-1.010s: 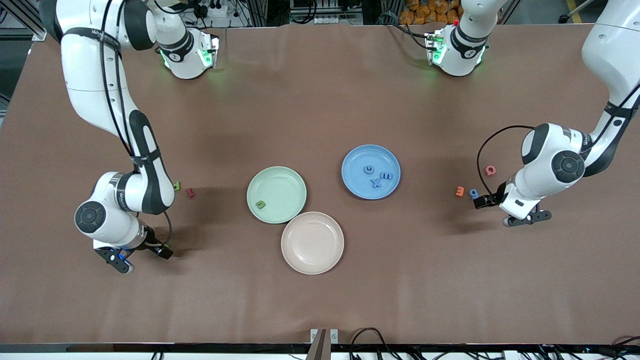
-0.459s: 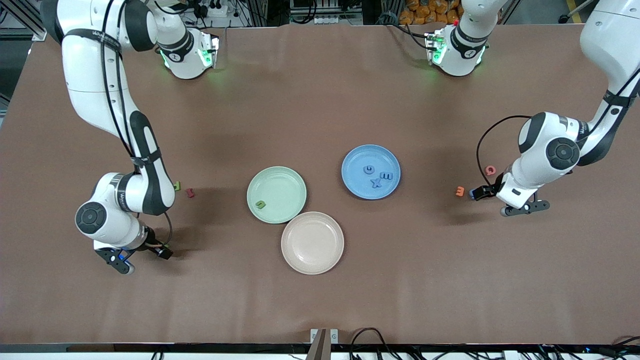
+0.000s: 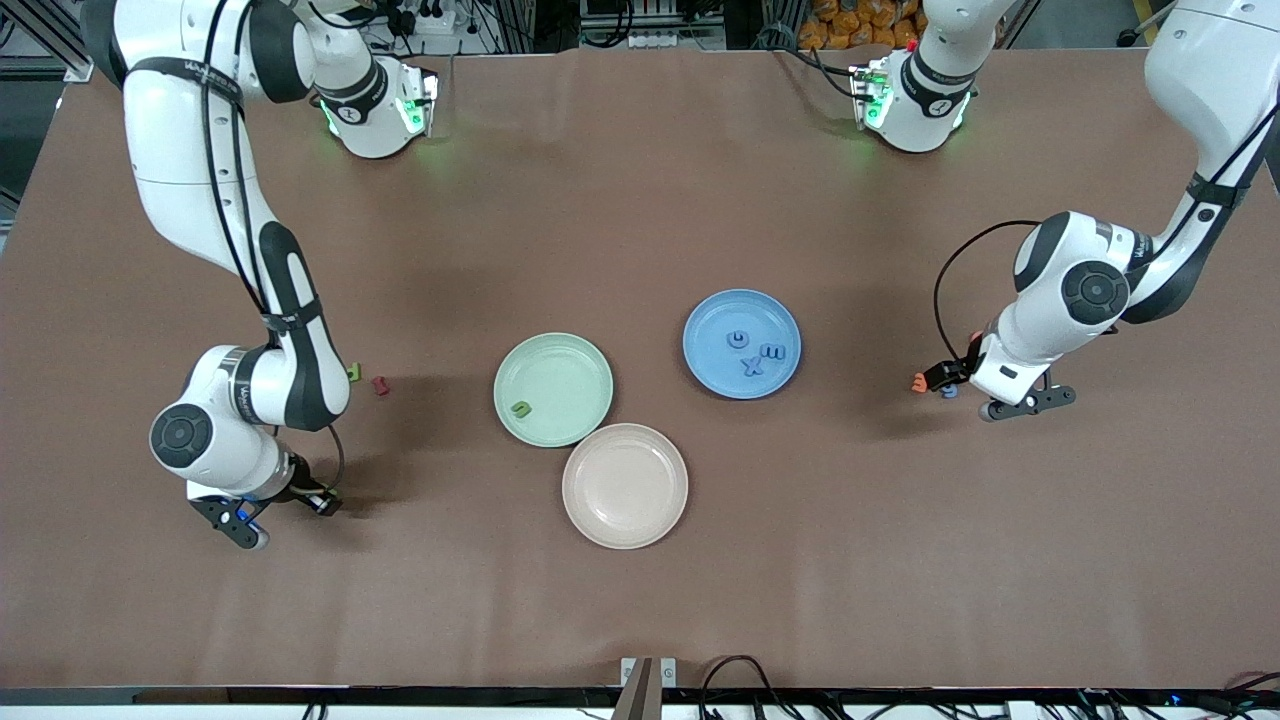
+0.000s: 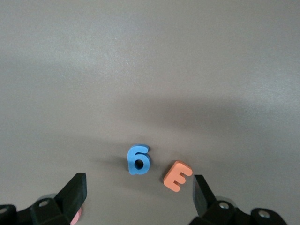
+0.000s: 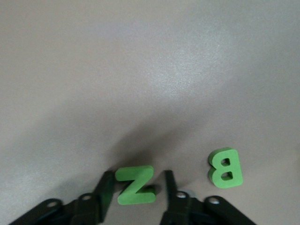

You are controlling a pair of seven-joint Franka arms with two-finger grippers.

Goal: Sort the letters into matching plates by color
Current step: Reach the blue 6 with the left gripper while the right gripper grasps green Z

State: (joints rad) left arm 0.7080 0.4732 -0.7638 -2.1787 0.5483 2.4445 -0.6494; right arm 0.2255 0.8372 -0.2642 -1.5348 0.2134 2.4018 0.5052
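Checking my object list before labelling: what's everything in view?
green plate: 1, mid-table
blue plate: 1, mid-table
beige-pink plate: 1, mid-table
green letters: 4; one in green plate, Z and B at right gripper, one beside red letter
blue letters: 4; three in blue plate, 6 under left gripper
red letter: 1, right arm's end
orange E: 1, beside 6
pink letter: 1, near 6
left gripper: open, over 6
right gripper: at Z

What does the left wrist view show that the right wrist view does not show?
Only the left wrist view shows a blue 6 beside an orange E, both lying between the open left gripper fingers. Only the right wrist view shows a green Z between the right gripper fingers, with a green B beside it. Both show the brown table.
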